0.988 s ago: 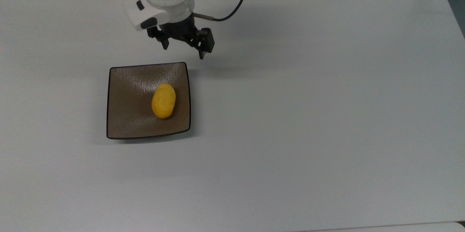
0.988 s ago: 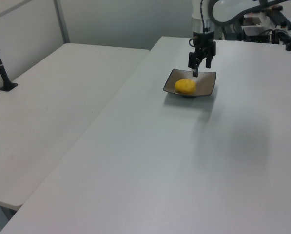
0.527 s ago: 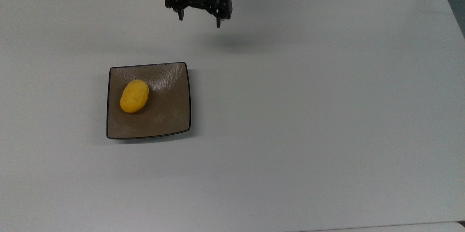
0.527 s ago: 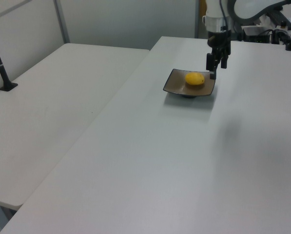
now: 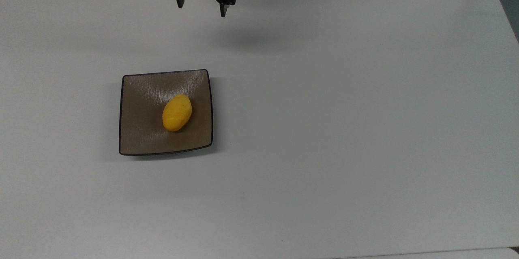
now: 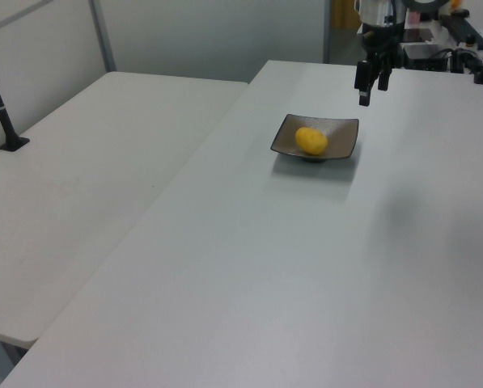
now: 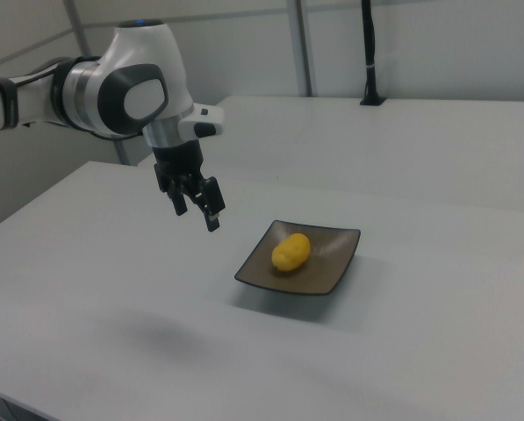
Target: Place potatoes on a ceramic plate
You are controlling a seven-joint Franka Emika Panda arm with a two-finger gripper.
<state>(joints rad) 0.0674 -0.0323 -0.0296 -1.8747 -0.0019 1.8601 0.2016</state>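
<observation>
Potato [image 5: 176,112] rolled back mid-plate | plate [image 5: 138,137] holds it | fingers [image 5: 180,1] apart

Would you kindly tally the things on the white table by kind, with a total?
Potatoes: 1, the yellow potato lying on the plate.
Plates: 1, the square brown-grey ceramic plate.
Total: 2.

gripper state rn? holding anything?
Gripper: open, holding nothing, up off the table. The yellow potato lies on the square brown plate.
</observation>
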